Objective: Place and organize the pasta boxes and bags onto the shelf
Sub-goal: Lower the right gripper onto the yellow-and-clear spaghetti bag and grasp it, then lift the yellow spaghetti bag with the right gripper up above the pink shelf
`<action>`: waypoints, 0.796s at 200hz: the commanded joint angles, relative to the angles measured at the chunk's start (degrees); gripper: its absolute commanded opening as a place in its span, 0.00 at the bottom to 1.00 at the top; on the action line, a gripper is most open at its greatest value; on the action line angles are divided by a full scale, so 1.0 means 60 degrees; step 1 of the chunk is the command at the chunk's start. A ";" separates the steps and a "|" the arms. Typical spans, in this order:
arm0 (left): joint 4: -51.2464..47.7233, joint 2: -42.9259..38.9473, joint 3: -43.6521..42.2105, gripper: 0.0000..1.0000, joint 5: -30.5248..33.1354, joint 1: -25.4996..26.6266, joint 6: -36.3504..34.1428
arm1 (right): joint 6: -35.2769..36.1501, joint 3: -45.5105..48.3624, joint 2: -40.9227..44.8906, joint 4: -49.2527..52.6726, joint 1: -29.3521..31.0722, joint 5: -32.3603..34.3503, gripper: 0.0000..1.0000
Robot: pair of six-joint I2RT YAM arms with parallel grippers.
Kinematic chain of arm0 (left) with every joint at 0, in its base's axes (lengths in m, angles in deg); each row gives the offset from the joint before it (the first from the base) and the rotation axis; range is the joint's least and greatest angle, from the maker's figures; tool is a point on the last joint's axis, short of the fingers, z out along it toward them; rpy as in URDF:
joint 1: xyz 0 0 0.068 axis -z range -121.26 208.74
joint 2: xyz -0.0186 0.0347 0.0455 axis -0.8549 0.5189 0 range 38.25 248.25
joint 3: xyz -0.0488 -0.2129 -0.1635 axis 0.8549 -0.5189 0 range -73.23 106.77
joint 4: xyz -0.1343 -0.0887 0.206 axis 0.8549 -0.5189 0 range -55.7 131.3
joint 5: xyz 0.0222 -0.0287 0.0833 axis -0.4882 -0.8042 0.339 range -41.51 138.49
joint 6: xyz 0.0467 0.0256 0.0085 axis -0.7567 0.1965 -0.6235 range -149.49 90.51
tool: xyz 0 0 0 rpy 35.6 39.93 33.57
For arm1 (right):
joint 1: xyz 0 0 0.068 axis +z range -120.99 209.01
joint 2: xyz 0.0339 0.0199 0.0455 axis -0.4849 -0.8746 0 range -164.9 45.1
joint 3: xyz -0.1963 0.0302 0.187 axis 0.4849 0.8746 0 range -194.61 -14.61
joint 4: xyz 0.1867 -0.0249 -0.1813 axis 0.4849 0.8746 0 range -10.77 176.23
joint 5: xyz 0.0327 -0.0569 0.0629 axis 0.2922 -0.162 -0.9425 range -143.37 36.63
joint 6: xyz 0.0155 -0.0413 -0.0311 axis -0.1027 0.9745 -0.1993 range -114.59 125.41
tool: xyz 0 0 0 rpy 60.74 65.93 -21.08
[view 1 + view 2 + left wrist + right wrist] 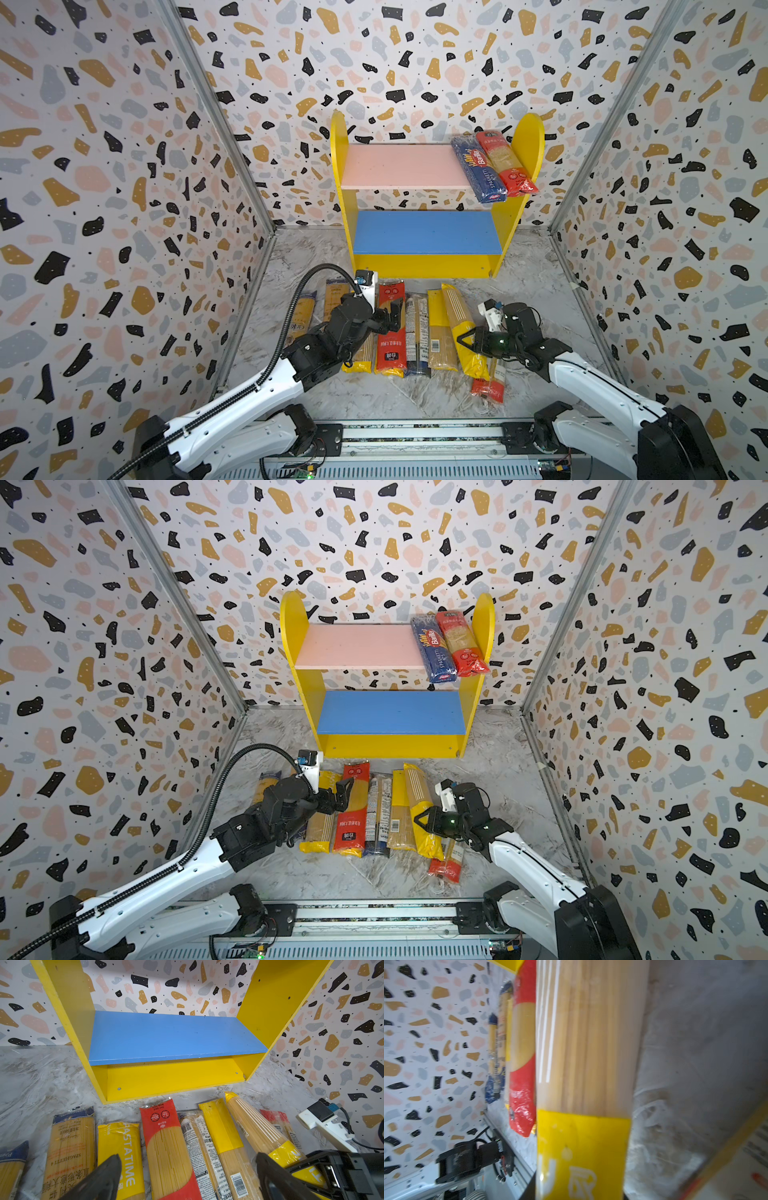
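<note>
The shelf (528,137) stands at the back, with a pink upper board (403,166) and a blue lower board (424,232). A dark blue Barilla packet (478,170) and a red packet (505,164) lie on the pink board's right end. Several spaghetti packets lie in a row on the floor in front. My right gripper (465,338) is shut on a yellow striped packet (459,316) (583,1064), which slants across the row's right end. My left gripper (390,316) (187,1164) hangs open over the red packet (166,1147), next to the PASTATIME packet (122,1147).
Terrazzo-patterned walls close in the left, back and right. The floor is grey marble (536,291). A red-ended packet (488,386) lies partly under the yellow one, near the front. The arms' rail (415,436) runs along the front edge.
</note>
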State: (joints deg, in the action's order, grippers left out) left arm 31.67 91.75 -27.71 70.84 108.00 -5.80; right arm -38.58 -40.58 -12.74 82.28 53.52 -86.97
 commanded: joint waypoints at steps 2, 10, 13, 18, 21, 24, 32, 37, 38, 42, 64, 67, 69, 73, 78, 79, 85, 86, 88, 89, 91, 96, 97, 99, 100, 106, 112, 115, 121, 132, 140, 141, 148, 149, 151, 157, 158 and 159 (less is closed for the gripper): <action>-0.0249 -0.0050 0.0504 1.00 0.0356 0.0052 -0.0180 | -0.0384 -0.0212 0.0582 -0.2084 -0.0094 -0.1639 0.13; -0.0330 -0.0059 0.0568 1.00 0.0405 0.0045 -0.0197 | -0.0517 -0.0246 0.0624 -0.2262 -0.0086 -0.1838 0.13; -0.0373 -0.0061 0.0603 1.00 0.0430 0.0044 -0.0210 | -0.0549 -0.0262 0.0642 -0.2320 -0.0086 -0.1904 0.13; -0.0431 -0.0073 0.0649 1.00 0.0446 0.0044 -0.0244 | -0.0607 -0.0309 0.0670 -0.2393 -0.0086 -0.2023 0.13; -0.0455 -0.0082 0.0678 1.00 0.0439 0.0050 -0.0265 | -0.0628 -0.0321 0.0686 -0.2425 -0.0086 -0.2092 0.13; -0.0491 -0.0086 0.0700 1.00 0.0419 0.0052 -0.0301 | -0.0660 -0.0348 0.0701 -0.2463 -0.0086 -0.2149 0.13; -0.0605 -0.0104 0.0794 1.00 0.0294 0.0047 -0.0418 | -0.0744 -0.0405 0.0780 -0.2612 -0.0072 -0.2288 0.13; -0.0681 -0.0115 0.0853 1.00 0.0190 0.0050 -0.0504 | -0.0783 -0.0472 0.0834 -0.2674 -0.0079 -0.2358 0.13; -0.0703 -0.0128 0.0867 1.00 0.0173 0.0044 -0.0519 | -0.0791 -0.0474 0.0843 -0.2682 -0.0075 -0.2370 0.13; -0.0768 -0.0148 0.0912 1.00 0.0093 0.0052 -0.0590 | -0.0802 -0.0535 0.0905 -0.2690 -0.0076 -0.2423 0.13; -0.1132 -0.0297 0.1291 1.00 -0.0074 0.0052 -0.1037 | -0.0654 -0.1105 0.1276 -0.2370 -0.0042 -0.2398 0.13; -0.1204 -0.0307 0.1362 1.00 -0.0044 0.0040 -0.1095 | -0.0585 -0.1226 0.1326 -0.2268 -0.0042 -0.2385 0.13; -0.1254 -0.0315 0.1411 1.00 -0.0032 0.0042 -0.1150 | -0.0547 -0.1293 0.1362 -0.2164 -0.0042 -0.2376 0.13; -0.1331 -0.0324 0.1521 1.00 0.0023 0.0050 -0.1237 | -0.0445 -0.1474 0.1416 -0.1999 -0.0042 -0.2352 0.13; -0.1439 -0.0333 0.1674 1.00 0.0124 0.0052 -0.1337 | -0.0307 -0.1706 0.1457 -0.1755 -0.0042 -0.2326 0.13; -0.1470 -0.0333 0.1702 1.00 0.0140 0.0052 -0.1360 | -0.0267 -0.1742 0.1462 -0.1718 -0.0042 -0.2325 0.13; -0.1608 -0.0306 0.1890 1.00 0.0278 0.0043 -0.1489 | -0.0120 -0.1993 0.1519 -0.1452 -0.0035 -0.2264 0.13; -0.1635 -0.0304 0.1920 1.00 0.0305 0.0048 -0.1502 | -0.0101 -0.2032 0.1530 -0.1412 -0.0032 -0.2257 0.13; -0.1677 -0.0303 0.1994 1.00 0.0333 0.0044 -0.1538 | -0.0049 -0.2121 0.1545 -0.1349 -0.0029 -0.2241 0.13; -0.1706 -0.0303 0.2023 1.00 0.0362 0.0041 -0.1563 | -0.0036 -0.2162 0.1550 -0.1310 -0.0028 -0.2224 0.13; -0.1754 -0.0288 0.2082 1.00 0.0406 0.0050 -0.1612 | 0.0007 -0.2219 0.1561 -0.1251 -0.0035 -0.2215 0.13; -0.1844 -0.0261 0.2236 1.00 0.0484 0.0047 -0.1713 | 0.0073 -0.2408 0.1594 -0.1142 -0.0030 -0.2206 0.13; -0.1870 -0.0267 0.2254 1.00 0.0496 0.0042 -0.1731 | 0.0084 -0.2438 0.1604 -0.1118 -0.0029 -0.2192 0.13; -0.1901 -0.0257 0.2312 0.99 0.0538 0.0050 -0.1760 | 0.0114 -0.2497 0.1607 -0.1100 -0.0028 -0.2188 0.13; -0.1906 -0.0258 0.2336 1.00 0.0546 0.0051 -0.1784 | 0.0126 -0.2533 0.1618 -0.1082 -0.0028 -0.2183 0.13; -0.1996 -0.0237 0.2487 1.00 0.0637 0.0043 -0.1860 | 0.0191 -0.2731 0.1624 -0.1000 -0.0020 -0.2189 0.13; -0.2027 -0.0243 0.2620 1.00 0.0723 0.0049 -0.1914 | 0.0223 -0.2947 0.1614 -0.0921 -0.0030 -0.2180 0.13; -0.2041 -0.0244 0.2669 1.00 0.0751 0.0048 -0.1935 | 0.0237 -0.3064 0.1602 -0.0875 -0.0021 -0.2187 0.13; -0.2045 -0.0248 0.2769 1.00 0.0772 0.0049 -0.1968 | 0.0282 -0.3280 0.1574 -0.0845 -0.0015 -0.2217 0.13; -0.2044 -0.0280 0.2879 0.99 0.0795 0.0044 -0.2027 | 0.0271 -0.3689 0.1528 -0.0818 -0.0013 -0.2281 0.13; -0.2039 -0.0322 0.2935 1.00 0.0814 0.0052 -0.2044 | 0.0278 -0.4023 0.1457 -0.0796 -0.0020 -0.2323 0.13; -0.2041 -0.0320 0.2933 1.00 0.0815 0.0045 -0.2050 | 0.0278 -0.4023 0.1457 -0.0796 -0.0020 -0.2323 0.13; -0.2034 -0.0342 0.2970 0.99 0.0852 0.0045 -0.2049 | 0.0230 -0.4304 0.1390 -0.0868 -0.0013 -0.2423 0.13; -0.2031 -0.0344 0.2965 0.99 0.0856 0.0049 -0.2046 | 0.0230 -0.4304 0.1390 -0.0868 -0.0013 -0.2423 0.13; -0.2022 -0.0346 0.2973 1.00 0.0866 0.0048 -0.2062 | 0.0220 -0.4338 0.1360 -0.0873 -0.0013 -0.2433 0.13; -0.2034 -0.0360 0.2996 1.00 0.0901 0.0045 -0.2071 | 0.0212 -0.4603 0.1308 -0.0899 -0.0014 -0.2490 0.13; -0.2038 -0.0361 0.2993 1.00 0.0903 0.0049 -0.2071 | 0.0220 -0.4603 0.1292 -0.0894 -0.0014 -0.2488 0.13; -0.2040 -0.0354 0.2991 1.00 0.0911 0.0051 -0.2072 | 0.0216 -0.4641 0.1284 -0.0892 -0.0013 -0.2494 0.13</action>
State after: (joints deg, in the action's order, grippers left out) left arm 20.28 90.22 -11.21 74.53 108.04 -16.14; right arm -39.89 -60.78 -6.14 82.82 53.26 -98.51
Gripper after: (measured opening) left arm 0.996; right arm 0.275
